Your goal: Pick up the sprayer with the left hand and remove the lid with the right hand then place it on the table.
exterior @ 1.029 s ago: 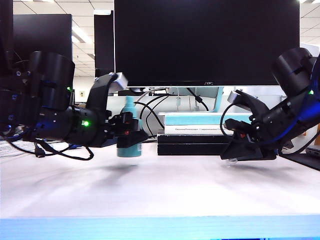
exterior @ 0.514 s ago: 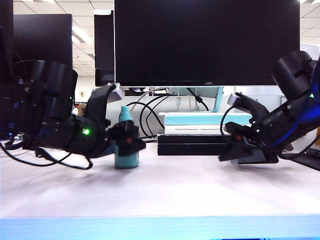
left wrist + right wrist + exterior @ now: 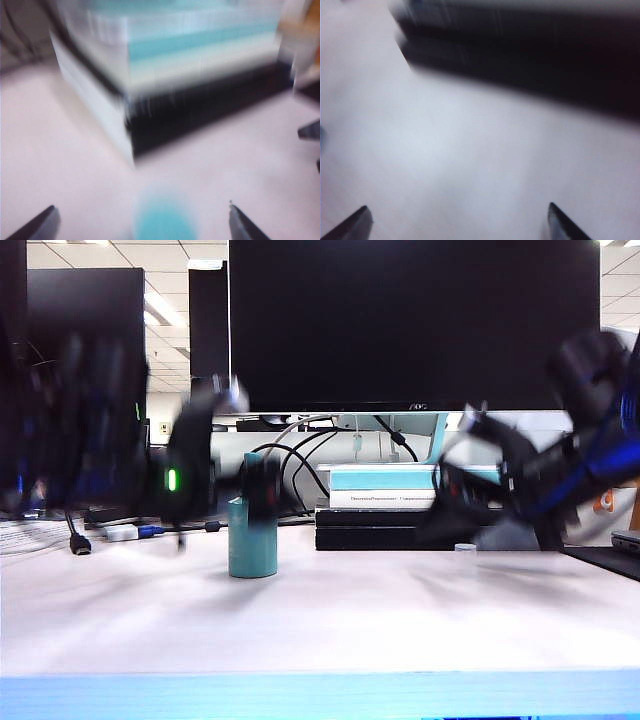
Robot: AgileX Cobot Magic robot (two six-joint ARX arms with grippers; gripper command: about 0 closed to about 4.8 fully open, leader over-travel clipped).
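On the worktop (image 3: 330,620) you see the sprayer (image 3: 252,537) and lid (image 3: 465,548) standing free; left gripper (image 3: 142,225) and right gripper (image 3: 457,222) fingers spread wide.

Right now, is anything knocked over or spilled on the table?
No, nothing looks odd. The sprayer stands upright on the table, and the tiny lid sits beside the right end effector. Both it and the left end effector are open and empty. Nothing looks spilled.
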